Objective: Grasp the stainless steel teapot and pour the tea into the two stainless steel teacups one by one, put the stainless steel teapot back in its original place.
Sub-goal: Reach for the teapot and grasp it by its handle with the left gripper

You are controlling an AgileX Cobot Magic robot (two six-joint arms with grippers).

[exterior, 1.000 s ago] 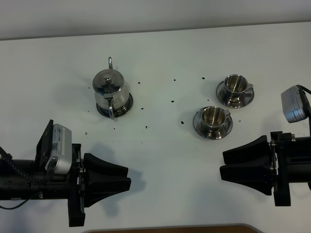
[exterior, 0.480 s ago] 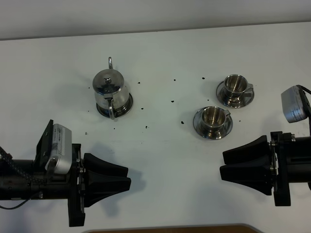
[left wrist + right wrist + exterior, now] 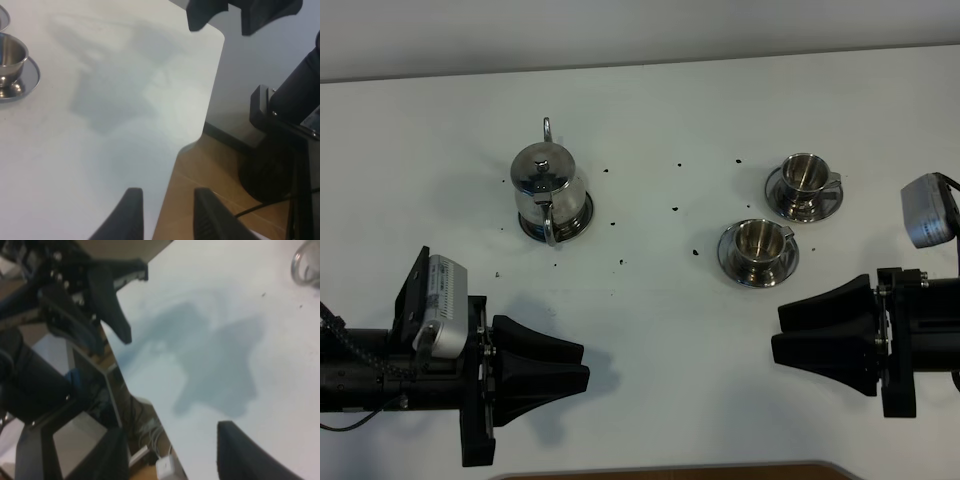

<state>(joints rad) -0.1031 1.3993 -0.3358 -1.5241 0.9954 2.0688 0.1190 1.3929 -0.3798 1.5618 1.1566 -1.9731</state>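
Everything turns on how the stainless steel teapot (image 3: pixel 546 186) lies from the left gripper (image 3: pixel 585 363). That gripper hovers well above the near part of the worktop (image 3: pixel 650 320), pointing inward toward the other arm. Its fingers are only narrowly parted and nothing sits between them.

The teapot is not ahead of those fingertips. It stands off to their side, toward the far edge of the worktop and well apart from them. It is upright on its round coaster (image 3: pixel 587 211).

The pot's long line runs from the spout (image 3: pixel 547 128) on its far side to the loop handle (image 3: pixel 549 228) on the side nearest the gripper. This line lies roughly crosswise to the way the gripper now points. Since the handle faces the left arm, that arm is the natural one to take it. By my reading, the gripper must first swing about a quarter turn toward the pot and spread its fingers wider.

The right gripper (image 3: pixel 777 335) also holds nothing, and its fingers are clearly spread. It sits much farther from the teapot. The nearer teacup (image 3: pixel 758 240) is just beyond its fingertips, and the farther teacup (image 3: pixel 804 175) is past that, each on its own saucer. Both cups lie to the teapot's side, so the pour probably means carrying the pot across toward the right gripper.
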